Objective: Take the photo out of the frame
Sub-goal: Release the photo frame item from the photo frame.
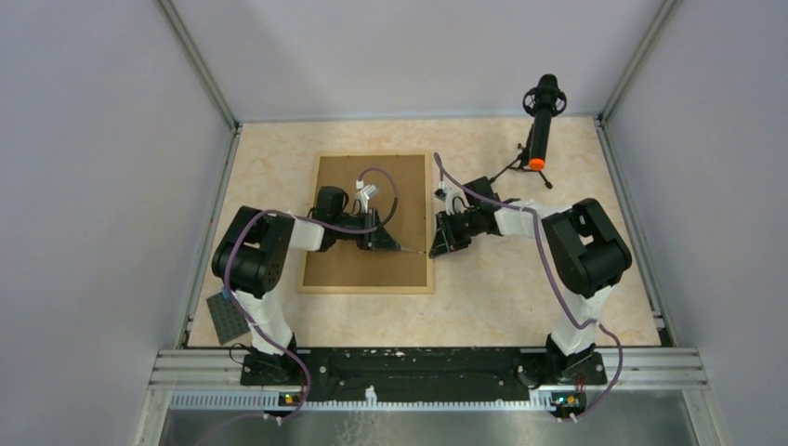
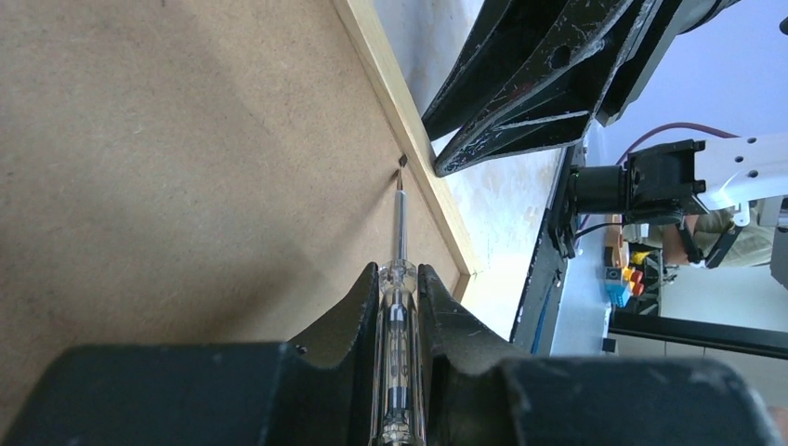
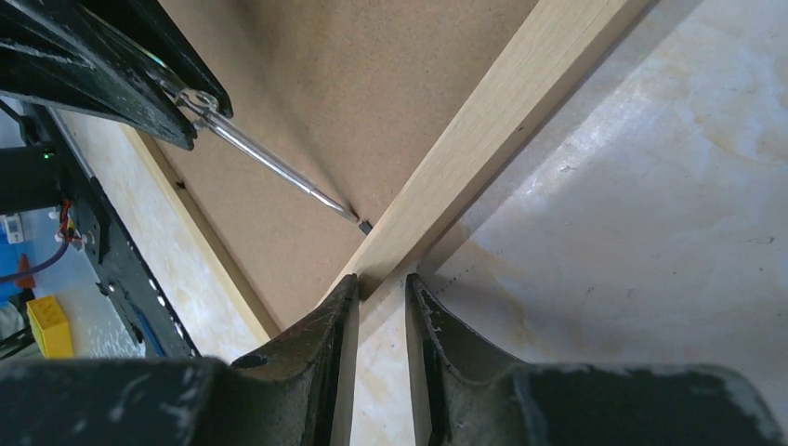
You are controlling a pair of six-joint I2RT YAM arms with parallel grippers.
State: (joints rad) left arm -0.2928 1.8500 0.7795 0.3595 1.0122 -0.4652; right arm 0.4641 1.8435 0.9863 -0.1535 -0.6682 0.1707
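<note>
Top external view: the large light-wood picture frame (image 1: 353,265) lies flat on the beige desk (image 1: 520,288), brown fibreboard back up, its long axis seemingly running away from the arms. The left hand (image 2: 400,279) clamps a clear-handled screwdriver (image 2: 400,307) whose tip is by the frame's right rail. The right hand (image 3: 381,288), barely parted, grips nothing.

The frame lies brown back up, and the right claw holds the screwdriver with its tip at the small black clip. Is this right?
Not quite: the left claw holds the screwdriver, not the right claw, as the left wrist view shows. The frame does lie brown back up, with the tip at the small black clip.
</note>
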